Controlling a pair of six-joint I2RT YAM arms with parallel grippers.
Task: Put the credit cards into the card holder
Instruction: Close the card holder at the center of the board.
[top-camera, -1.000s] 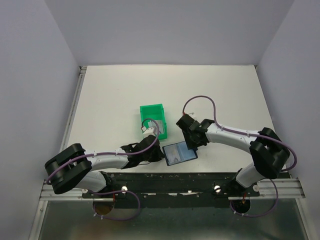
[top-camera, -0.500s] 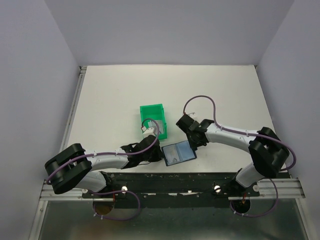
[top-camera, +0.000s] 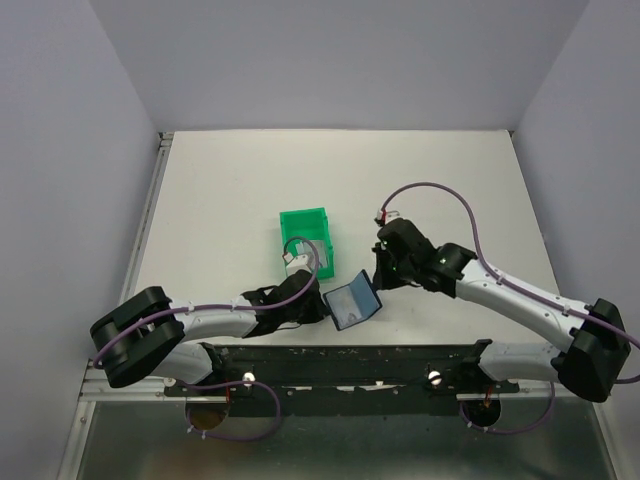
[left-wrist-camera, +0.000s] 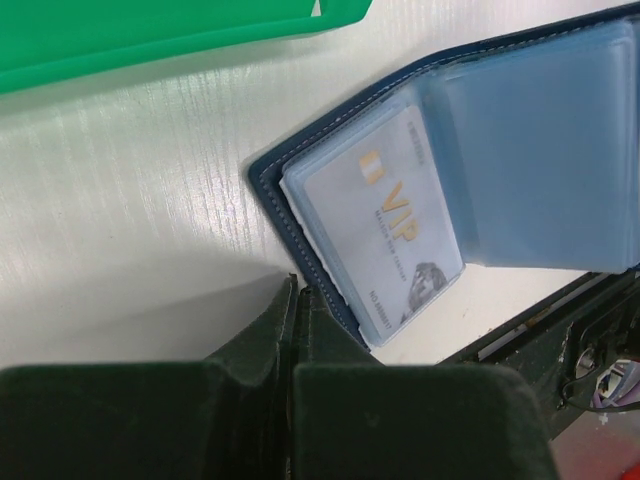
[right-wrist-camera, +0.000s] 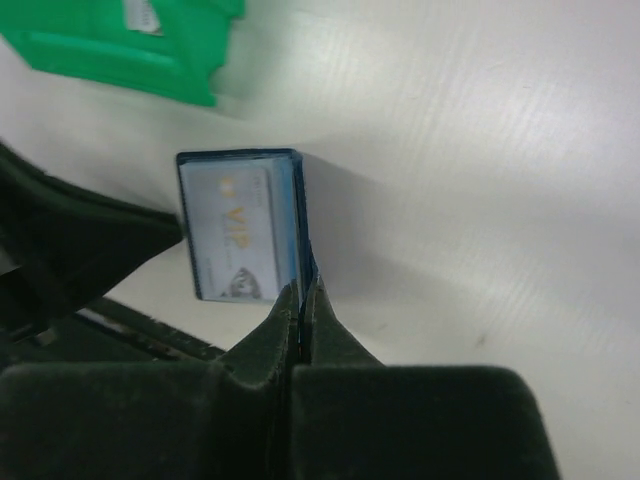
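We are pinching the card holder (top-camera: 352, 304), low in the middle of the frame just below the green bin (top-camera: 303, 238), from both sides. Our left gripper (left-wrist-camera: 293, 303) is pressed shut on its left cover edge. Our right gripper (right-wrist-camera: 301, 298), spread a second ago, is now clamping the right flap and tilting it up off the tabletop. A credit card (left-wrist-camera: 385, 215) marked VIP is sitting in a sleeve, so we are judging the holder is being folded shut.
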